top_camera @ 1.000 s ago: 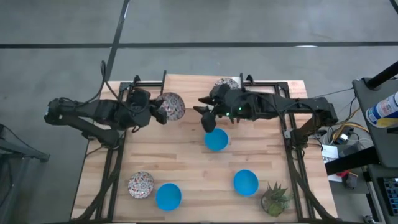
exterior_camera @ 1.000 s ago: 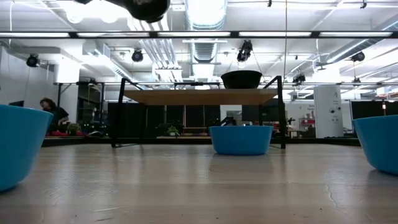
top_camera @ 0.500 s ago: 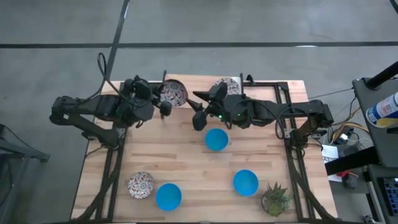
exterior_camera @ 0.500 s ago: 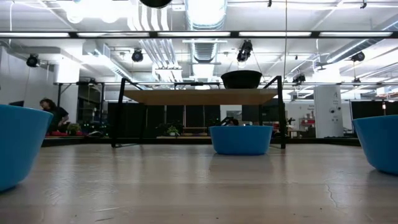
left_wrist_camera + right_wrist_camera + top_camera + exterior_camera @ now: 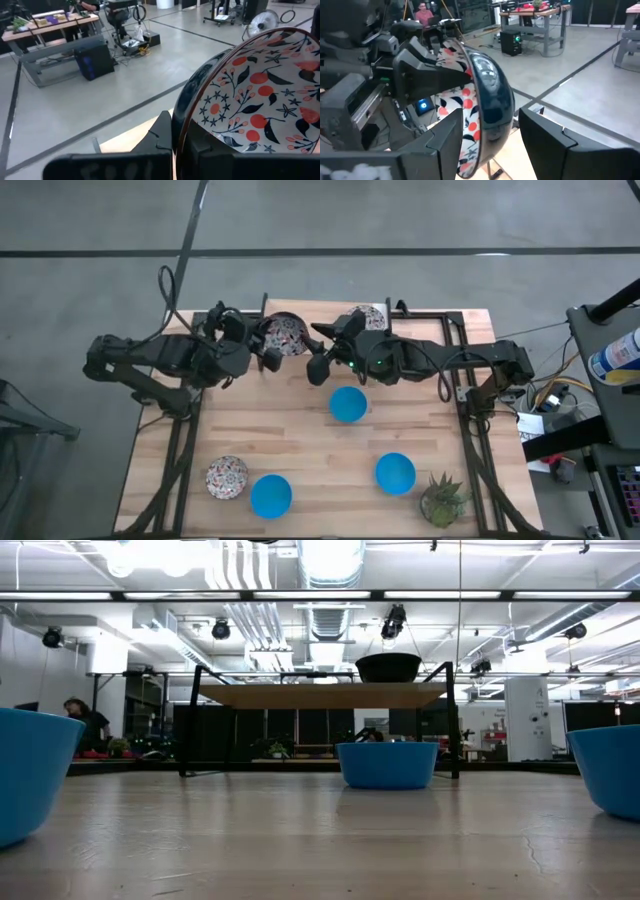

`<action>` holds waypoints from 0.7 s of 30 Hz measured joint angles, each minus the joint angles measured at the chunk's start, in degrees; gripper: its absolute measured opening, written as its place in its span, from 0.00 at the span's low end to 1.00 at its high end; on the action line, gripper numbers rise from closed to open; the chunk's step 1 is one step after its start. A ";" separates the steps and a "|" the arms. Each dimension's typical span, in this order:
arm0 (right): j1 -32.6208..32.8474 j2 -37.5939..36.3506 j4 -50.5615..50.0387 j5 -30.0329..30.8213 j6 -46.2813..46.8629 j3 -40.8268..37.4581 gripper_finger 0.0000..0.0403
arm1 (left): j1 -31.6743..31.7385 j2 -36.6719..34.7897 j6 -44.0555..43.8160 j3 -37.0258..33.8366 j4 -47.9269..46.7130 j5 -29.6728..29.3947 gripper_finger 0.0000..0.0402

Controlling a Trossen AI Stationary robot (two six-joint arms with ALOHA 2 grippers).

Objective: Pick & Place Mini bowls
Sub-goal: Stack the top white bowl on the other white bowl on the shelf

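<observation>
Red-and-dark flowers line the patterned bowl that the left gripper holds clamped by its rim, lifted above the table's far edge. The right gripper hangs just beside it, fingers apart, with the bowl showing between them in the right wrist view. A second patterned bowl sits behind the right arm, a third at the near left. Three blue bowls rest on the wood: middle, near left, near right.
</observation>
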 joint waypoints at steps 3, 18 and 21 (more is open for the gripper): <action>-0.21 0.00 -0.14 1.65 0.50 0.00 0.46 | 0.03 0.03 0.48 0.00 2.05 0.81 0.03; -1.63 0.00 -1.39 1.26 2.84 0.00 0.10 | -0.28 0.03 1.49 0.24 5.56 1.94 0.07; -1.75 0.00 -2.24 1.30 3.20 0.00 0.07 | -0.34 0.01 1.59 0.24 6.47 2.53 0.11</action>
